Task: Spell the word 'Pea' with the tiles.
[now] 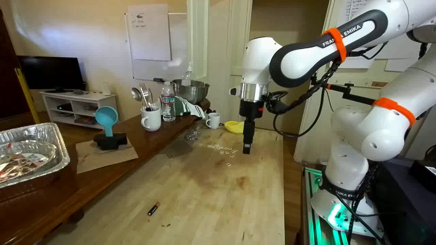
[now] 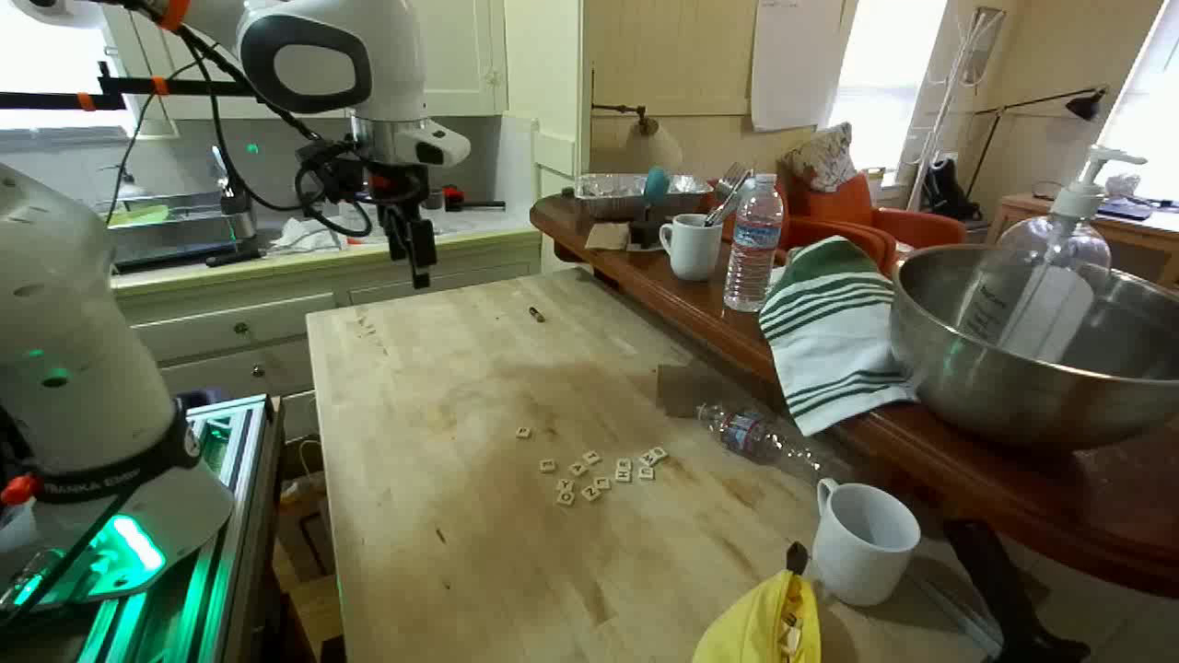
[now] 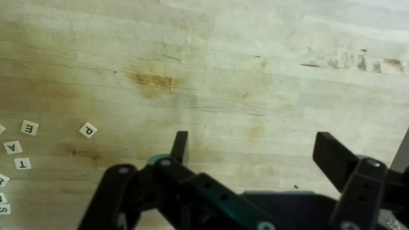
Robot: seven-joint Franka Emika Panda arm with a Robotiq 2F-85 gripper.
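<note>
In the wrist view, your fingers (image 3: pixel 334 158) are spread, grasping nothing; E (image 3: pixel 29 127) and A (image 3: pixel 13 147) lie left of P (image 3: pixel 88 130); in both exterior views, the other tiles (image 2: pixel 602 482) cluster near P; P seems placed; next, pick E and set it beside P.

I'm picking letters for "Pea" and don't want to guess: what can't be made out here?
Tiles, in an exterior view: letters too small to read.
Edge tile left of the E tile, wrist view: cut off by the left edge; letter unseen.
Yellow pouch, in an exterior view: lower part cut off by the bottom edge.
</note>
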